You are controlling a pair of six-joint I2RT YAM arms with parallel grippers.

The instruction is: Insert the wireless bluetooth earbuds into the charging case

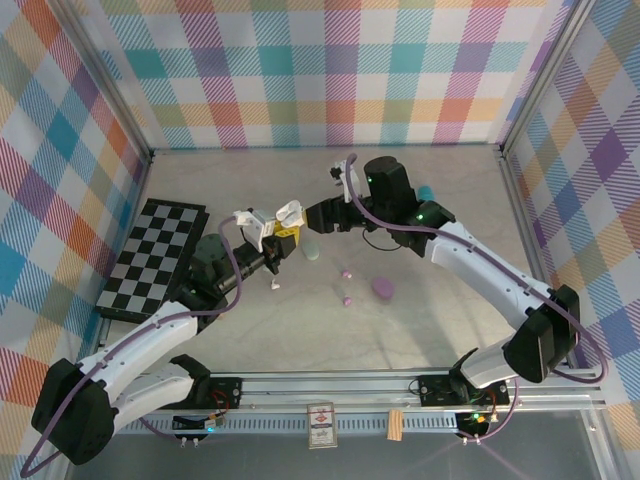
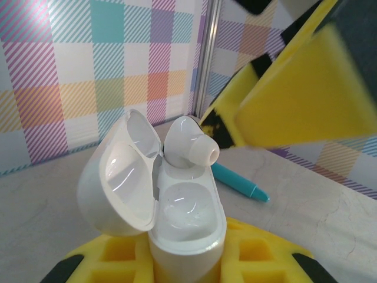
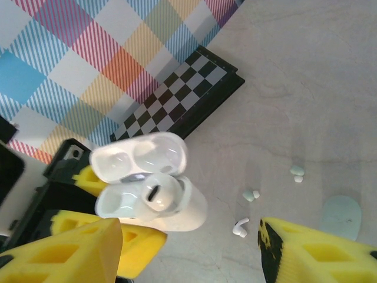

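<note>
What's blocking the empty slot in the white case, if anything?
Nothing visible. The lid is swung open, the empty slot lies bare beside the earbud, and the right gripper stands open above the case.

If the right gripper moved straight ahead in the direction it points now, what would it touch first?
Probably the earbud sitting in the open charging case that the left gripper holds; the depth is hard to judge.

The table bears a chessboard, loose earbuds and a purple case.
</note>
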